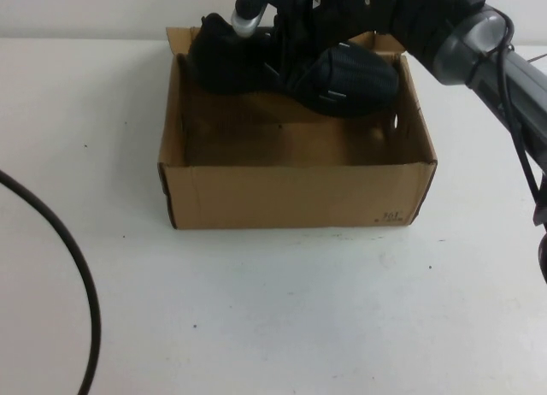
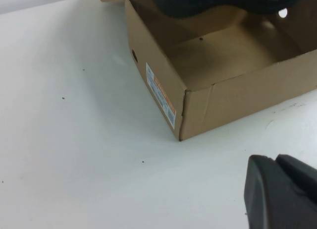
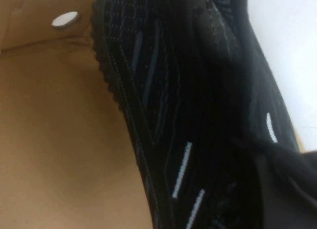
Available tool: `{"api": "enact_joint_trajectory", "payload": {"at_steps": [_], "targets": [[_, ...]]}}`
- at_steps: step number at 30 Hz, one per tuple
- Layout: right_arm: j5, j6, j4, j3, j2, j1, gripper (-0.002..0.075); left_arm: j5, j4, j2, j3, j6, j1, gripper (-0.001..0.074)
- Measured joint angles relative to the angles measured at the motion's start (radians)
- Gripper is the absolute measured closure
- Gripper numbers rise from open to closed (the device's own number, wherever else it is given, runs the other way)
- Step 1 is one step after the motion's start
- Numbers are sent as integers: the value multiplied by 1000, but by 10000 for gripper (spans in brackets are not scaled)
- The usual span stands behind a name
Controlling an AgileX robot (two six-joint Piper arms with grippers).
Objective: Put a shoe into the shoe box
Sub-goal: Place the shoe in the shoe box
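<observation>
I count one black shoe (image 1: 291, 66), one cardboard shoe box (image 1: 295, 194), the box on white tabletop (image 1: 273, 309). Shoe over box's far edge, 12 o'clock side, right gripper (image 1: 286, 23) fingers clamped on it. Left gripper (image 2: 280, 194) high near box corner, fingers together. Box end label (image 2: 161, 95) unreadable.

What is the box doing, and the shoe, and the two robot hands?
shoe box: open, no lid on, upright on the table.
black shoe: held over the box's far side, not lying flat on its floor.
right gripper: over the box's far edge, shut on the shoe.
left gripper: off the box, holding nothing.
</observation>
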Motion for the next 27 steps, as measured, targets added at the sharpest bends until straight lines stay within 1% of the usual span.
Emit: {"api": "enact_joint_trajectory", "payload": {"at_steps": [18,21,24,27], "targets": [[-2,-11,47,0,113,0,702,-14,0,0,0,0,0,736],[-2,-11,49,0,127,0,687,-17,0,0,0,0,0,736],[-14,-11,49,0,129,0,628,-17,0,0,0,0,0,736],[-33,-11,49,0,124,0,505,-17,0,0,0,0,0,736]]}}
